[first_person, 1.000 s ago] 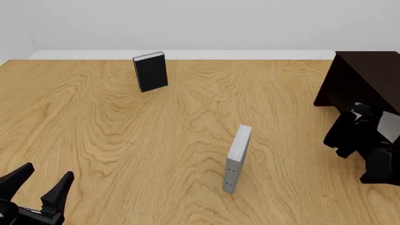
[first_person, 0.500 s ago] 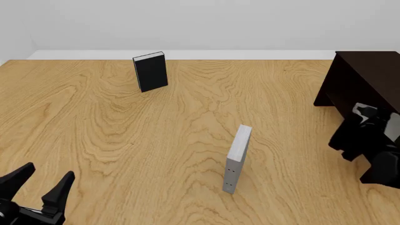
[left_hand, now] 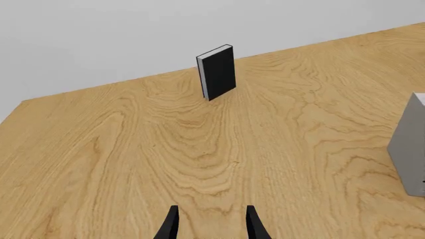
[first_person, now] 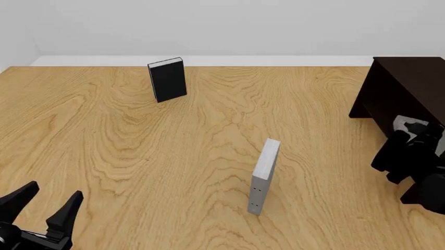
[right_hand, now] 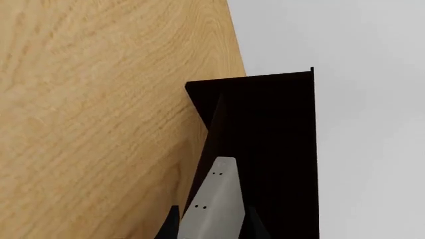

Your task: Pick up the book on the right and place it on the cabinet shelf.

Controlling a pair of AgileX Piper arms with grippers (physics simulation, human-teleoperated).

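Note:
My right gripper [first_person: 417, 139] is shut on the light-grey book [right_hand: 216, 201] and holds it off the table, right at the front of the very dark cabinet [first_person: 407, 83]. In the front view only a whitish corner of the book [first_person: 407, 124] shows past the black arm. In the right wrist view my gripper [right_hand: 214, 225] clamps the book, whose facing end carries small dark dots and points into the cabinet's dark recess [right_hand: 279, 129]. My left gripper [first_person: 43, 202] is open and empty at the near left.
A thin grey book with dots on its spine [first_person: 263, 174] stands upright mid-table; it also shows in the left wrist view [left_hand: 410, 144]. A black book [first_person: 168, 79] stands at the far left centre, seen ahead of the left gripper [left_hand: 211, 223] as well [left_hand: 218, 72].
My right gripper has moved right and a little nearer with the book, closer against the cabinet. The left arm and both standing books have not moved.

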